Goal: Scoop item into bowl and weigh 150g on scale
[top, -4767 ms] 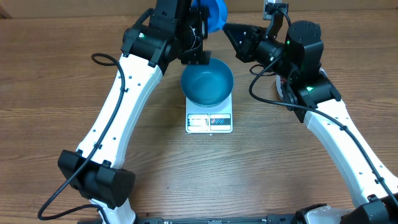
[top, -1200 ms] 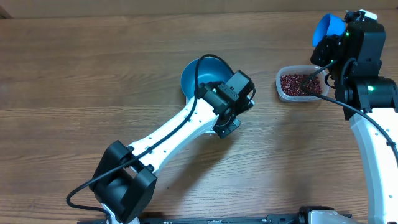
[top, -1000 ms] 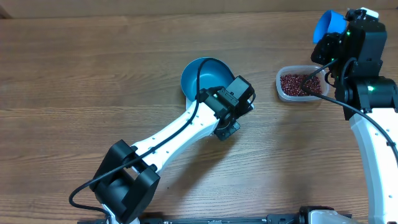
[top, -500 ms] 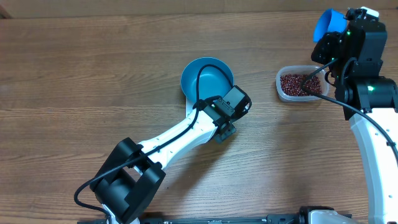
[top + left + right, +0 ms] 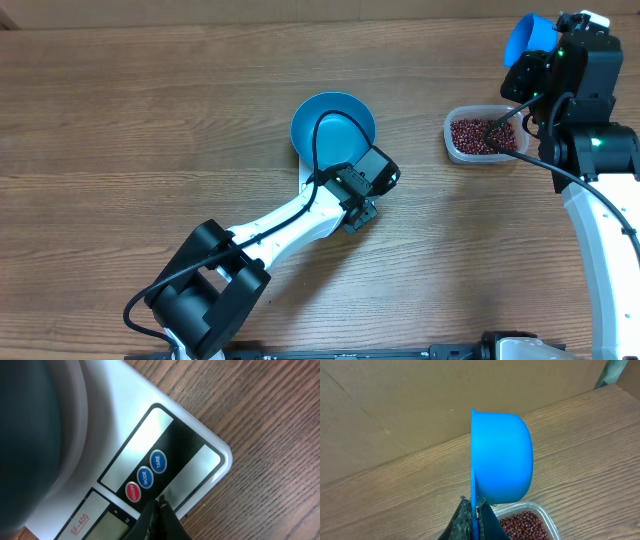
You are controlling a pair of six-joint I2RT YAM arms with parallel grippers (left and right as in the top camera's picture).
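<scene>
The blue bowl (image 5: 333, 124) stands empty on the white scale (image 5: 175, 435), which my left arm mostly covers in the overhead view. My left gripper (image 5: 159, 505) is shut and empty, its tips just above the scale's front panel beside the red on/off button (image 5: 133, 493); the MODE and TARE buttons (image 5: 158, 461) lie beyond it. At the right, a clear tub (image 5: 482, 136) holds the red-brown beans (image 5: 524, 524). My right gripper (image 5: 473, 505) is shut on the handle of a blue scoop (image 5: 502, 457), held on edge above the tub's far side.
Bare wooden tabletop (image 5: 150, 120) surrounds the scale and tub. A cardboard wall (image 5: 420, 395) rises behind the table's far edge. My left arm (image 5: 270, 225) stretches diagonally from the near left toward the scale.
My left gripper has slid back toward me, from high up beyond the bowl's far side and down over the scale's button panel. The right arm and the scoop have moved right, over to the tub.
</scene>
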